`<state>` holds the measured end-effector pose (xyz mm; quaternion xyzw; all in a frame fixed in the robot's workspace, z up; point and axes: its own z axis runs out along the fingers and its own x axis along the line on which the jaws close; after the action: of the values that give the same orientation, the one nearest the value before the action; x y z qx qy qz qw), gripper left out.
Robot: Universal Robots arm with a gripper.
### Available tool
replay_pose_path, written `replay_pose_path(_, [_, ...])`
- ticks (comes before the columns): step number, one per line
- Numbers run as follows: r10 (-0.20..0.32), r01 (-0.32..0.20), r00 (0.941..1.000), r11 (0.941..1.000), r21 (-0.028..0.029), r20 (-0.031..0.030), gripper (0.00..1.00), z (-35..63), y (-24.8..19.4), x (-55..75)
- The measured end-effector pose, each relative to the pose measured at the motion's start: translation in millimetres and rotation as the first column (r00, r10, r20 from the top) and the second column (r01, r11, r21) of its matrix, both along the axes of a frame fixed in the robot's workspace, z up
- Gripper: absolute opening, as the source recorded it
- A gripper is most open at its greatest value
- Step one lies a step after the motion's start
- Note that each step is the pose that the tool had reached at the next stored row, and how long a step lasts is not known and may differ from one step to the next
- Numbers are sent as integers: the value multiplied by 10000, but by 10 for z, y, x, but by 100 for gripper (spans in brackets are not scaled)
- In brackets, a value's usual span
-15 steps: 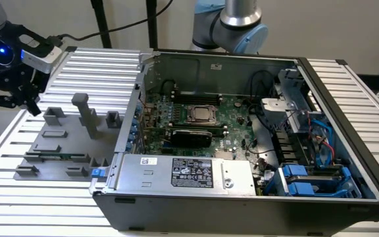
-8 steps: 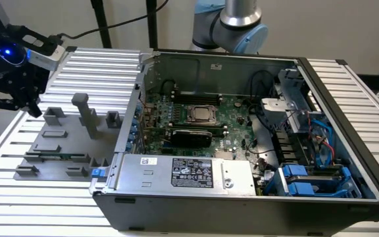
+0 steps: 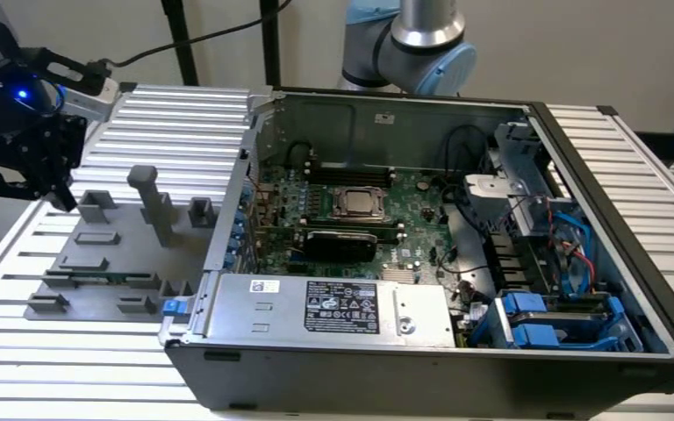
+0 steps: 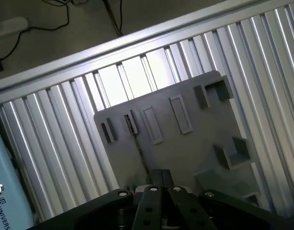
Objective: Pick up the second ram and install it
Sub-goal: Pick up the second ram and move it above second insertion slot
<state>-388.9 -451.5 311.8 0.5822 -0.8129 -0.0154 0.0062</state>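
While its fingertips sit together with nothing between them, the black claw (image 3: pixel 53 191) (image 4: pixel 160 176) hangs above a flat grey slotted fixture (image 3: pixel 91 250) (image 4: pixel 185 153). Below the claw and apart from it, the second ram (image 3: pixel 97 279) (image 4: pixel 140 153), a thin green circuit-board stick, stands on edge in that fixture on the ribbed aluminium worktop (image 3: pixel 68 360).

Ribbed, brushed aluminium for the table (image 3: pixel 185 114), faintly shiny. Matt grey plastic (no sheen at all) for the fixture tray (image 3: pixel 115 254) at nine o'clock of the computer case (image 3: pixel 431 386). Dull black painted metal outside that case, bare silvery sheet steel within. Glossy label (image 3: pixel 343 309) on the power supply (image 3: pixel 243 316); smooth blue plastic drive caddies (image 3: pixel 542 333) at five o'clock. Matt black gripper (image 4: pixel 161 173).
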Motion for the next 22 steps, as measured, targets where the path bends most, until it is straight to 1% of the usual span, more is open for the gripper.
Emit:
replay_pose_path(2, [359, -359, 9994, 9994, -1, 4, 11, -11, 0, 0])
replay_pose_path(4, [718, -718, 9974, 9974, 0, 7, 11, -25, 0, 0])
replay_pose_path(7, [1271, -1271, 9919, 9919, -1, 11, 11, -45, 0, 0])
replay_pose_path(11, [1965, -1965, 9805, 9805, -3, 17, 11, -75, 0, 0])
replay_pose_path(14, [2354, -2354, 9719, 9719, -8, 14, 11, -98, 1, 6])
replay_pose_path(17, [2648, -2648, 9643, 9643, -14, 15, 11, -124, 0, 25])
replay_pose_path(22, [3017, -3017, 9534, 9534, -18, 14, 11, -164, 0, 74])
